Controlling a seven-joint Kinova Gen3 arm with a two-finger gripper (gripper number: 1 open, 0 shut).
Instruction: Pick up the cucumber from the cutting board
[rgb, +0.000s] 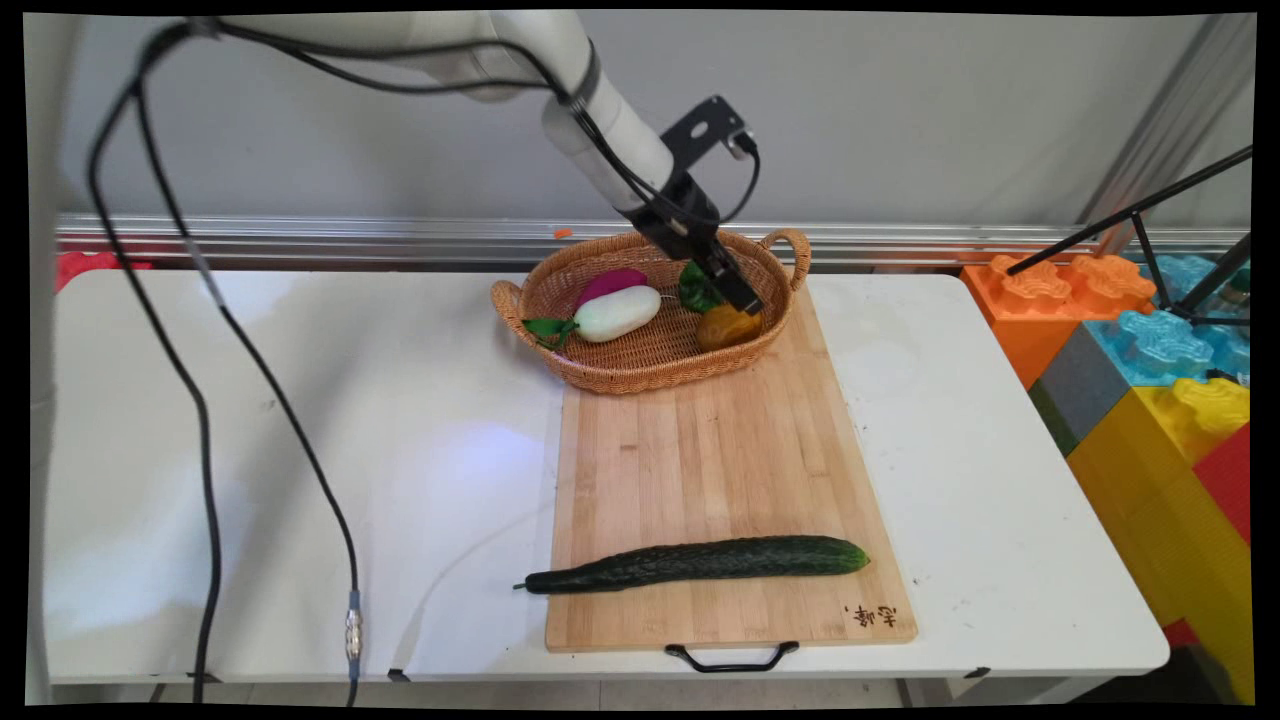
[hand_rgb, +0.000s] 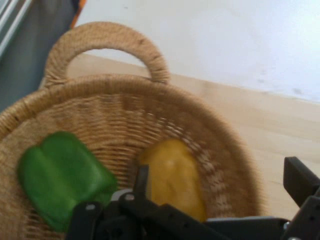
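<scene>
Wicker basket (rgb: 640, 365) holds radish (rgb: 617, 313), green pepper (hand_rgb: 60, 177), yellow pepper (hand_rgb: 175, 175); hand (rgb: 738, 295) spread above.

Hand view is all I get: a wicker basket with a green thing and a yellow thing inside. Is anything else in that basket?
Observer: Yes. A white vegetable lies in the left half of the basket, with a purple one just behind it.
Operator: What is the basket standing on?
Observer: The far end of a wooden cutting board, which lies on a white table.
Operator: Is anything else on that board?
Observer: A long dark green cucumber lies across its near end, well apart from the basket.
</scene>
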